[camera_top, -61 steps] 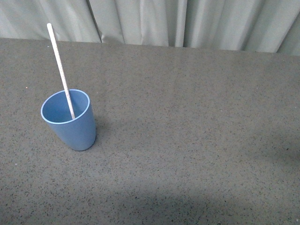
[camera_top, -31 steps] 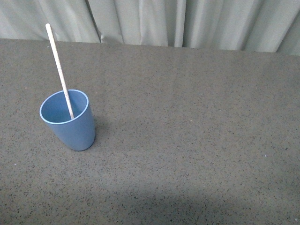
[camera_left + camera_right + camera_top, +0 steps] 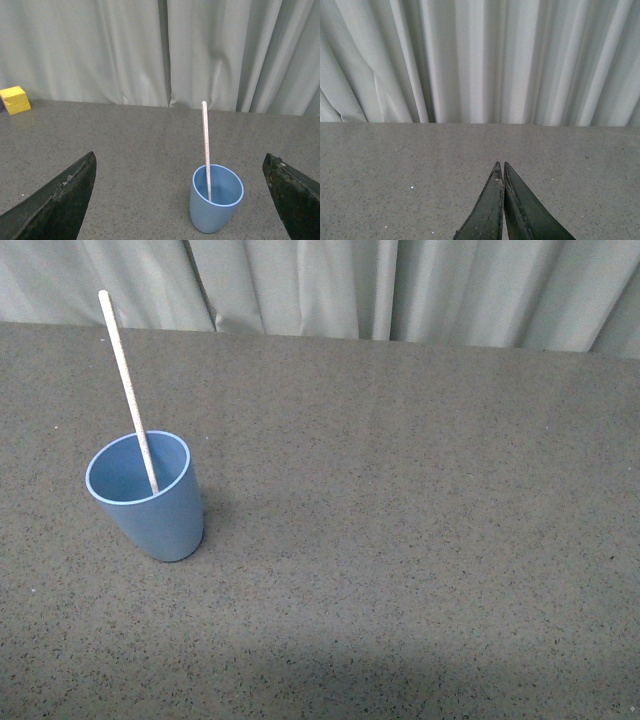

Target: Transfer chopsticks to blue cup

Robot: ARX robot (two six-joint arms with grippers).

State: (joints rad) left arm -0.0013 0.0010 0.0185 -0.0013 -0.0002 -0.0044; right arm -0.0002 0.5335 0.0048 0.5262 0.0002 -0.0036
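The blue cup [image 3: 146, 498] stands upright at the left of the grey table in the front view. The cream-white chopstick [image 3: 126, 385] stands inside it, leaning toward the back left, with about half its length above the rim. In the left wrist view the cup [image 3: 215, 202] and the chopstick [image 3: 205, 145] show between my left gripper's [image 3: 182, 165] wide-open fingers, which are apart from both. My right gripper [image 3: 501, 167] is shut and empty, over bare table. Neither arm shows in the front view.
A yellow block [image 3: 14, 99] lies at the table's far edge by the grey curtain [image 3: 380, 285] in the left wrist view. The curtain hangs along the back edge of the speckled grey table [image 3: 420, 540].
The cup and chopstick sit about where they were; the picture shifted by a few pixels. A faint shadow at the right of the table has gone.
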